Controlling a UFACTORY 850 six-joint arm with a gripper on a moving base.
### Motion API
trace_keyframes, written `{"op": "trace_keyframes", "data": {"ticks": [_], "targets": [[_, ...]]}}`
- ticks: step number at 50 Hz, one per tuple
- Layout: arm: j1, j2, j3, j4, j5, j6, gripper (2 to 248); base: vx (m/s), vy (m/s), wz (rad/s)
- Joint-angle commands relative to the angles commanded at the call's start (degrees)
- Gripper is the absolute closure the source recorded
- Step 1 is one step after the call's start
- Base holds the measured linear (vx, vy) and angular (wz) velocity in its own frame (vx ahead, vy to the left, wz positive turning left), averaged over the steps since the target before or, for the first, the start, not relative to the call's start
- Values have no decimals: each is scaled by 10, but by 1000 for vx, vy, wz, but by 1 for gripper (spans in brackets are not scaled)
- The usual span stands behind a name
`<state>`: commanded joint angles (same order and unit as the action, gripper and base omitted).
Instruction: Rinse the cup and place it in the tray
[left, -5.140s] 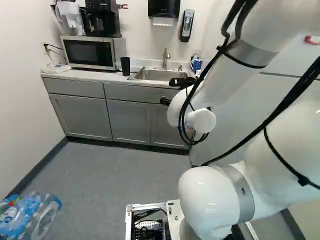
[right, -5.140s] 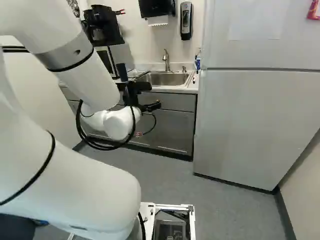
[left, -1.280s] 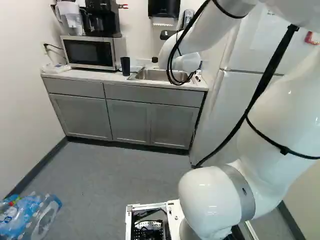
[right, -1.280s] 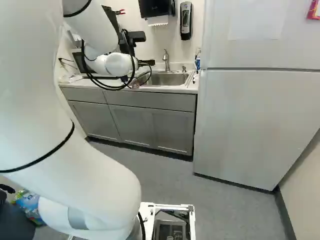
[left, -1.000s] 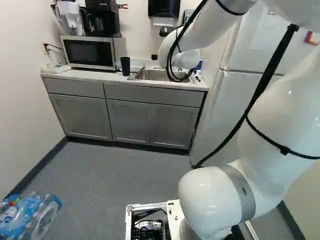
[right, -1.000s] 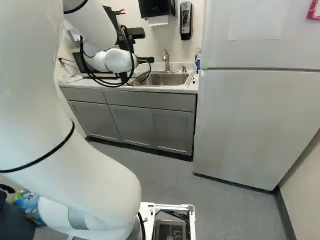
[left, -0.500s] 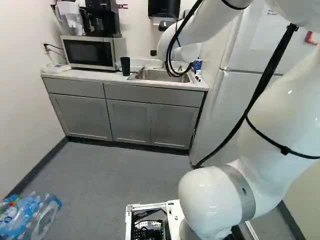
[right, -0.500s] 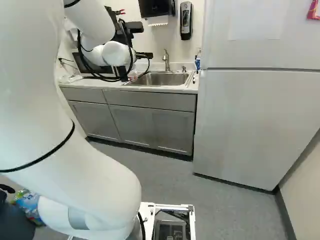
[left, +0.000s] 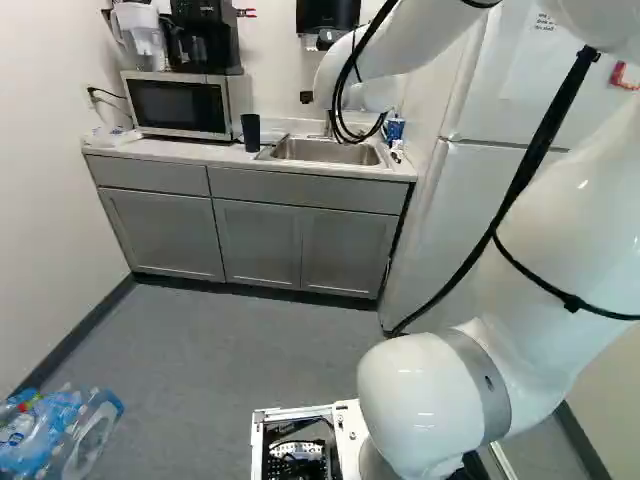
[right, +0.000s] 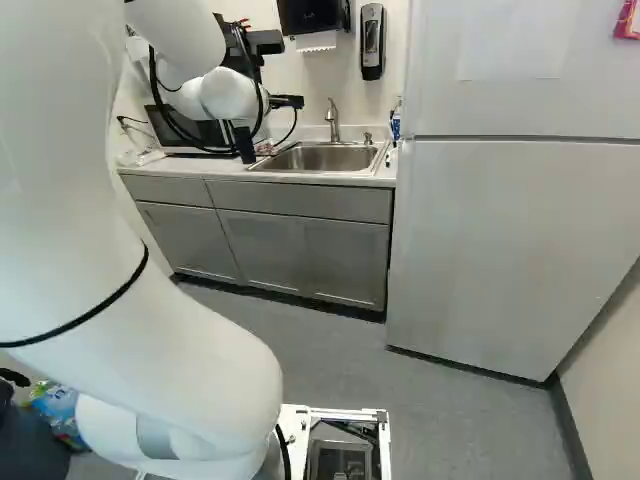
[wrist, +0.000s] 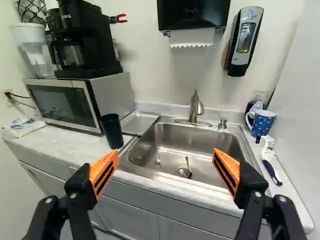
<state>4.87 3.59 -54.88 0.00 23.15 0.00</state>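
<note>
While bottles (left: 62, 432) lie on the floor at the lower left of the left base view, the surface (wrist: 65, 144) ahead carries, from left to right, a plastic packet (wrist: 22, 128), a microwave (wrist: 62, 105) with a pitcher (wrist: 37, 52) and a coffee maker (wrist: 82, 42) on top, then the dark cup (wrist: 111, 131), upright between the microwave and the metal tray (wrist: 139, 121). The tray lies just beside the sink (wrist: 194, 137), with the faucet (wrist: 195, 107) rising at its back edge; a spotted mug (wrist: 262, 123) and a brush (wrist: 269, 160) are on its far side from the cup, and the fridge (right: 510, 240) stands at the right of the right base view. Compared with the frames of about five seconds ago, the arm has lifted from in front of the cabinets (left: 260, 245) to above the surface, and over the last second its end has edged left in both base views; the cup stays in its place. The tool (right: 274, 130) is spread wide and holds nothing, its orange pads (wrist: 102, 170) well apart with the near part of the sink showing between them; the cup stands just beyond one fingertip, apparently untouched.
</note>
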Motion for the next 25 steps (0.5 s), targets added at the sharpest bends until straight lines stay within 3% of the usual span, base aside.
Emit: {"op": "trace_keyframes", "data": {"ticks": [25], "targets": [[0,4,-17,0,-9,0,3,0,0,0]]}}
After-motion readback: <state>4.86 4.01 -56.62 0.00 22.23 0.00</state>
